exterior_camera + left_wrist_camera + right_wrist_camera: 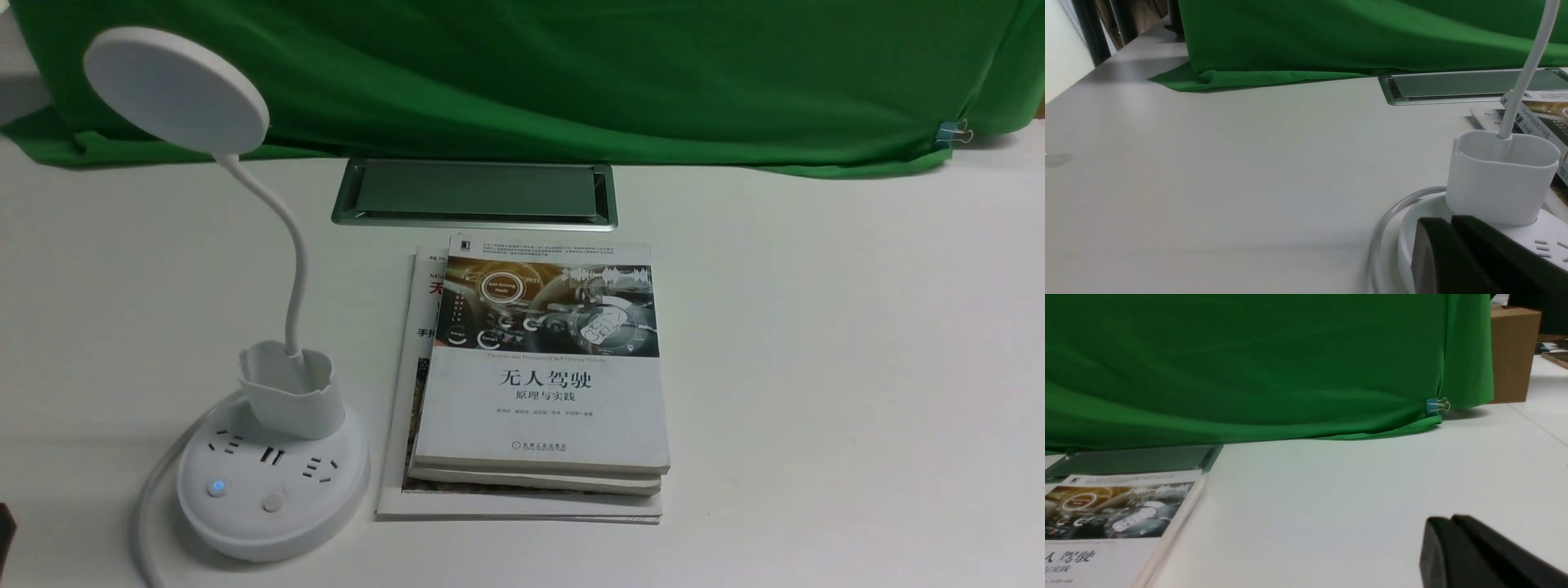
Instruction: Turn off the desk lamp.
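Note:
The white desk lamp stands at the front left of the table: flat round disc head (175,88), thin bent neck (290,245), small cup (290,394), and round base (273,514) with sockets. Of its two buttons, the left one (217,487) glows blue and the right one (273,501) is unlit. My left gripper (1449,220) is shut and empty, its tips raised in front of the base (1543,232) and cup (1500,179). Only a dark sliver (5,535) of it shows in the front view. My right gripper (1449,519) is shut and empty over bare table, out of the front view.
A stack of books (543,384) lies just right of the lamp base. A recessed metal tray (473,192) sits behind them, in front of a green cloth (571,73) with a blue binder clip (951,133). The lamp's cord (151,498) curls round the base's left. A cardboard box (1513,355) stands far right.

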You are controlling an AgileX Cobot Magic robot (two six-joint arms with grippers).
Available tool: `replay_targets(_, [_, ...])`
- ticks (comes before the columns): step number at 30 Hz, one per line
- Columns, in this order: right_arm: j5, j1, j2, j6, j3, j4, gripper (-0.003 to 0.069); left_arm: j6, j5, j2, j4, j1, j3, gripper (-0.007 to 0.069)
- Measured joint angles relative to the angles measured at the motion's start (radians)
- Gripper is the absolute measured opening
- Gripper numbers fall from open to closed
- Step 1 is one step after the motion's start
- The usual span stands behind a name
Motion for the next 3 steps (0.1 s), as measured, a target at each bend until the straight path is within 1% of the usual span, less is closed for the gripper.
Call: replay_targets(3, [0.000, 0.000, 0.000, 0.000, 0.000, 0.000, 0.0036, 0.003, 0.000, 0.000, 0.000, 0.000, 0.000, 0.0020])
